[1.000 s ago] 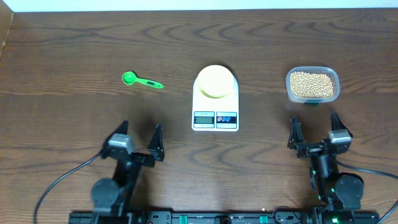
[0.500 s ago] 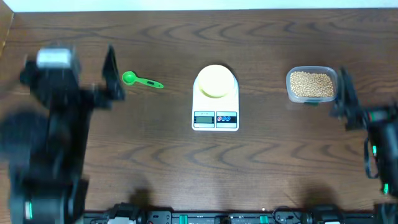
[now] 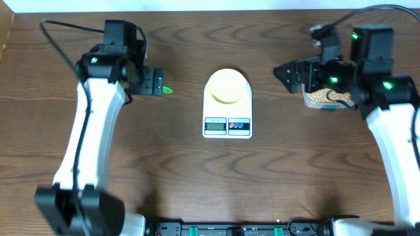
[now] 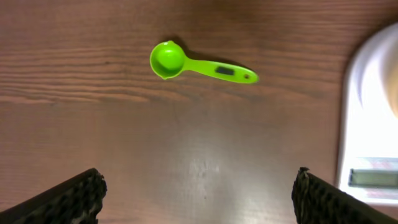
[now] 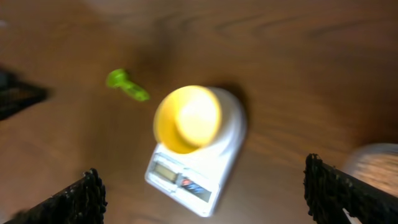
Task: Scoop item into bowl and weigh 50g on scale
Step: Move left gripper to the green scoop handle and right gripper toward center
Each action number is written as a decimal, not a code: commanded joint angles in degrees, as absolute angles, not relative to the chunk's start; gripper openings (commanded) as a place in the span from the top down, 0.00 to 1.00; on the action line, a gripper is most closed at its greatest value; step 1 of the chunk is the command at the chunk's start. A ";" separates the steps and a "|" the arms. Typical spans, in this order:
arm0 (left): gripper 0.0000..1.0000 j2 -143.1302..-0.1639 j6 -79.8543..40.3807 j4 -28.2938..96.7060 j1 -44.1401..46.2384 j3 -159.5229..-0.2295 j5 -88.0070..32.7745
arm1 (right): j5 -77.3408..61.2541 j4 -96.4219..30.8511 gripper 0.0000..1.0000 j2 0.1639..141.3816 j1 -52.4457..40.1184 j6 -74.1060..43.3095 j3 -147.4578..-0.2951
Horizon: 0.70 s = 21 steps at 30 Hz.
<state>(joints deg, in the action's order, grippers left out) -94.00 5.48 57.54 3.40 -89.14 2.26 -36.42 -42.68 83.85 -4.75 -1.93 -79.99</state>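
The pale-yellow bowl (image 3: pixel 228 85) sits on the white scale (image 3: pixel 228 121) at the table's middle; both show in the right wrist view, bowl (image 5: pixel 186 118) on scale (image 5: pixel 202 168). The beans (image 3: pixel 317 97) lie in a clear container, mostly hidden by my right arm. My right gripper (image 3: pixel 290 72) is open and empty, held above the table between scale and container. A green scoop (image 4: pixel 186 64) lies left of the scale. My left gripper (image 3: pixel 152 82) is open and empty above it, hiding most of it in the overhead view.
The clear container (image 5: pixel 375 163) shows blurred at the right edge of the right wrist view. The scale's edge (image 4: pixel 373 124) is at the right of the left wrist view. The green scoop (image 5: pixel 127 85) lies left of the scale.
Both arms have reached far forward. The left gripper now hangs over the scoop, and the right arm now covers the bean container.
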 commanded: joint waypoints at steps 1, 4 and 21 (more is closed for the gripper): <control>0.02 -98.83 2.07 54.52 0.45 -89.73 4.12 | -49.32 -40.84 0.01 88.31 -5.04 -2.87 -80.55; 0.02 -101.51 1.48 50.35 -2.74 -89.73 4.08 | -50.04 -40.71 0.01 90.67 -5.04 -3.84 -80.55; 0.02 -116.29 7.31 39.72 -15.05 -89.73 -11.57 | -50.54 -39.59 0.01 91.74 -6.11 -3.64 -80.55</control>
